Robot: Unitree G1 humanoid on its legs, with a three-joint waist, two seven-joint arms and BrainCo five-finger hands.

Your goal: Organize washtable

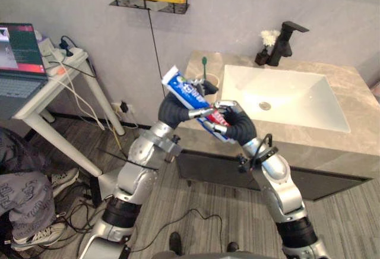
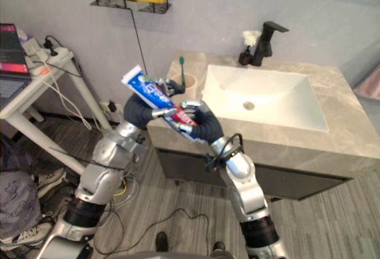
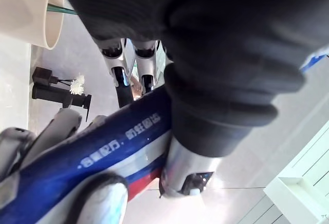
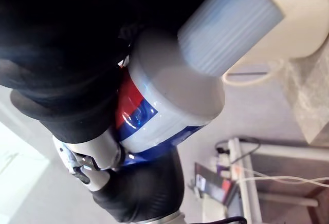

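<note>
— Holding the tube where?
— Centre frame, over the counter's left edge, beside the cup; left hand and right hand both grasp it.
— Progress?
— Seemingly early: tube not yet set down.

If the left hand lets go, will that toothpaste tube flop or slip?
Probably stiff: the toothpaste tube juts past the left hand without sagging. Its glossy skin may slip in a loose grip, though the right hand grips near the ribbed cap, which likely gives better purchase.
</note>
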